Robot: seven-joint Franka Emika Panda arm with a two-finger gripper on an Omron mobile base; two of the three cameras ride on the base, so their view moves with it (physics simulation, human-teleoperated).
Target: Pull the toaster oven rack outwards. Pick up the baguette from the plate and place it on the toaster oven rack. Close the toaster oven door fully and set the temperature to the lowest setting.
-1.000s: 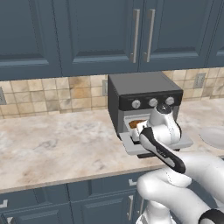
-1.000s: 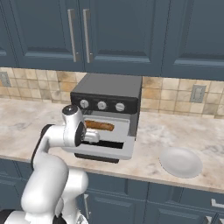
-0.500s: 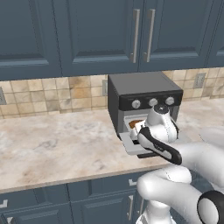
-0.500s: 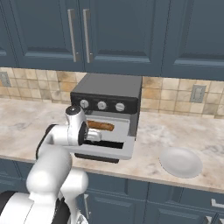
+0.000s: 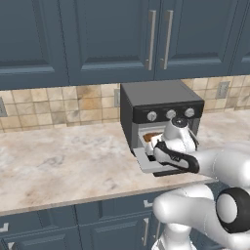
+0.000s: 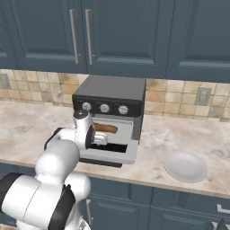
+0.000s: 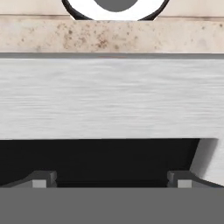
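Golden-brown baguette [image 6: 105, 129] lies lengthwise across oven rack [image 6: 117, 147]; claw [image 7: 111, 178] spread, empty.

Lowered toaster oven door [image 6: 117, 152] fronts the oven mouth; counter [image 6: 31, 130] leftward open.

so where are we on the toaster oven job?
Done: the baguette lies inside the toaster oven, and the plate is bare. In hand: the pincer, open, sits close to the lowered toaster oven door, nothing held. Left: shutting the door fully, then turning the temperature knob to lowest.
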